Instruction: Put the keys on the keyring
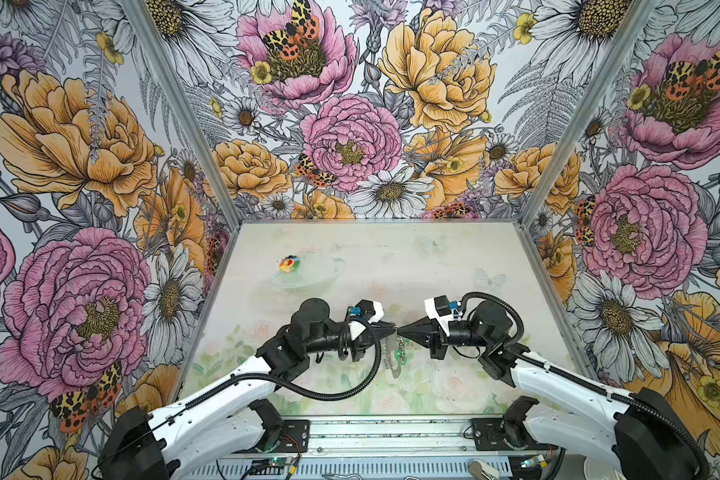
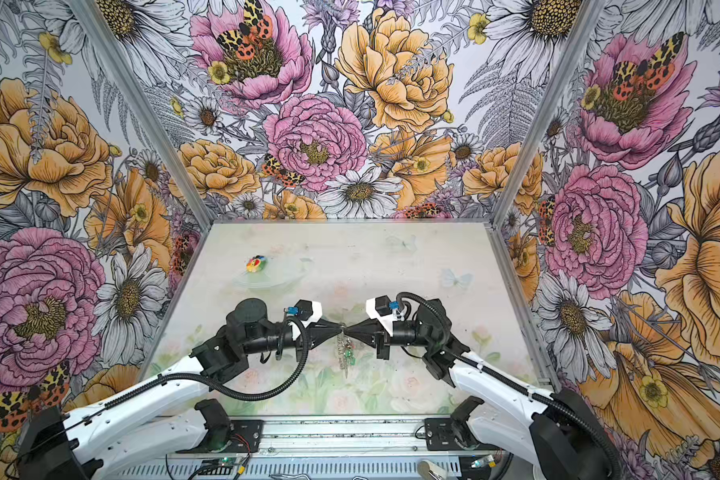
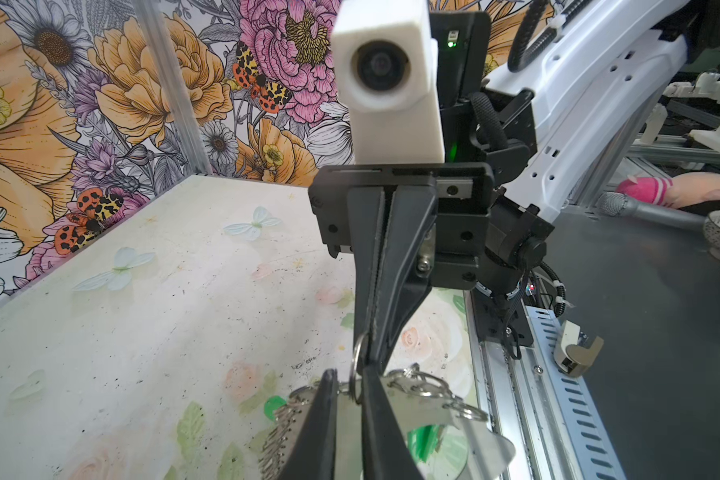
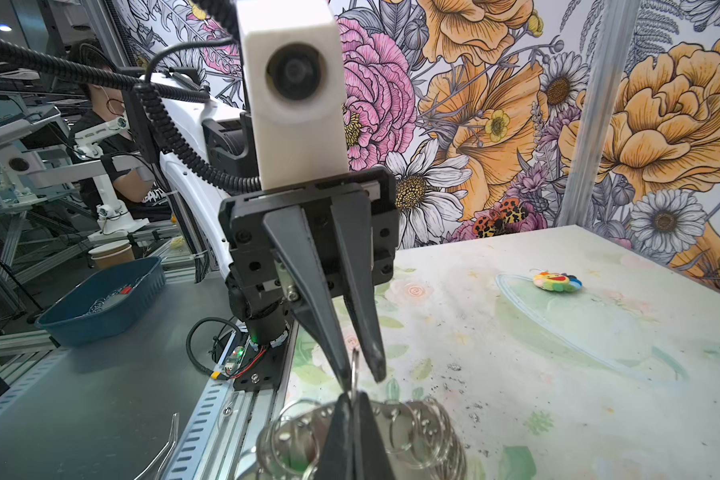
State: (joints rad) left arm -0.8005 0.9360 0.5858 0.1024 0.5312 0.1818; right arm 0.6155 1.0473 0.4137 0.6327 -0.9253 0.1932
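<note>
Both grippers meet tip to tip above the table's front middle. The keyring (image 1: pixel 388 353) (image 2: pixel 341 353) hangs below them: a flat grey band (image 3: pixel 408 409) fringed with silver wire loops (image 4: pixel 429 428). My right gripper (image 1: pixel 400 331) (image 2: pixel 348 329) (image 4: pixel 353 397) is shut on one upright wire loop (image 4: pixel 354 368) at the band's top. My left gripper (image 1: pixel 391 329) (image 2: pixel 338 328) (image 3: pixel 348 374) is slightly open, its fingers on either side of that same loop (image 3: pixel 355 365). The keys' green heads (image 1: pixel 402 355) (image 2: pixel 350 354) (image 3: pixel 422 440) hang among the loops. How they are attached is hidden.
A round multicoloured toy (image 1: pixel 288 263) (image 2: pixel 255 264) (image 4: pixel 557 281) lies at the table's back left. Floral walls enclose three sides. A metal rail (image 1: pixel 391 434) runs along the front edge. A blue bin (image 4: pixel 100 299) stands outside the enclosure beyond the left arm.
</note>
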